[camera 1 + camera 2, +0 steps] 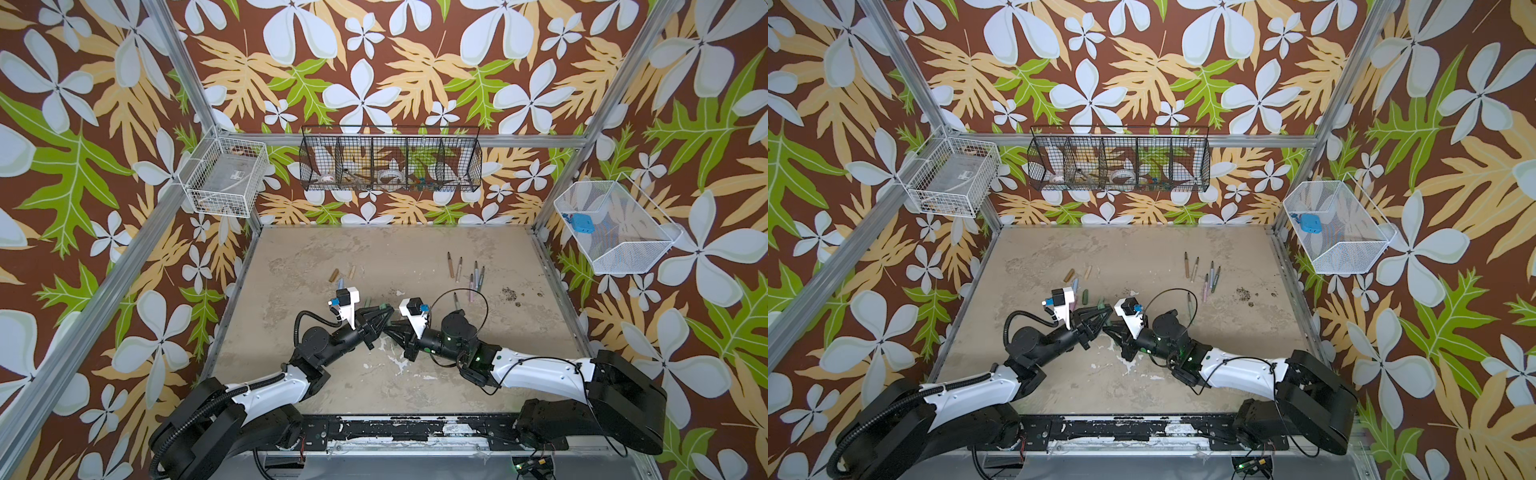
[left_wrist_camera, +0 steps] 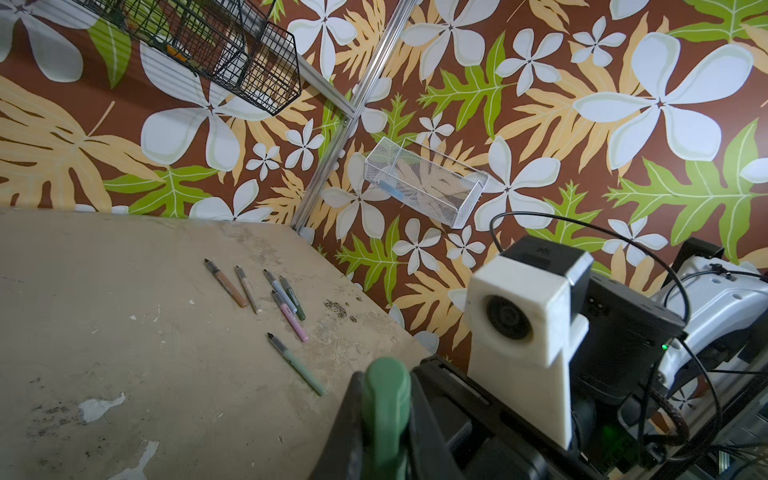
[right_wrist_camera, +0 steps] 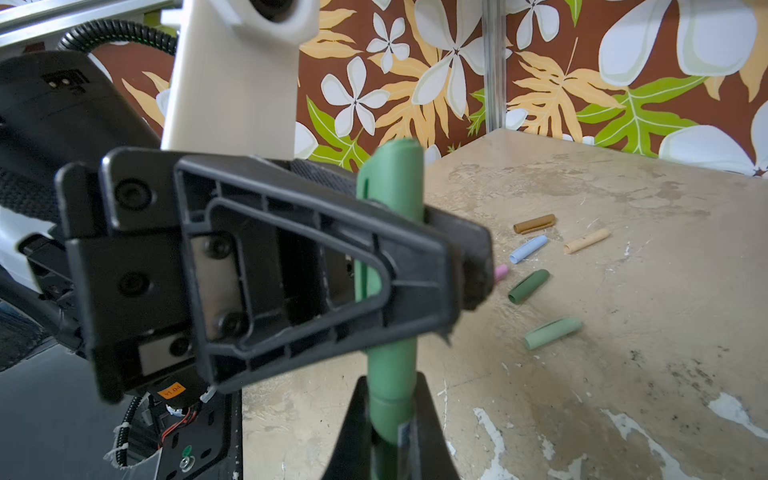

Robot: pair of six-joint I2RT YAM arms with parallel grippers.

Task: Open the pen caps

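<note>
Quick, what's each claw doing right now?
Left claw: closed on the green pen cap.
Right claw: closed on the green pen body, cap not yet off.

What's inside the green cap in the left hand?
The green pen runs into the green cap in the left hand; the right hand grips its body. The tip cannot be seen: the cap covers it.

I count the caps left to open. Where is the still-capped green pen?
The green pen is held above the middle of the table in both top views: the left claw grips its cap end, the right claw its body.
</note>
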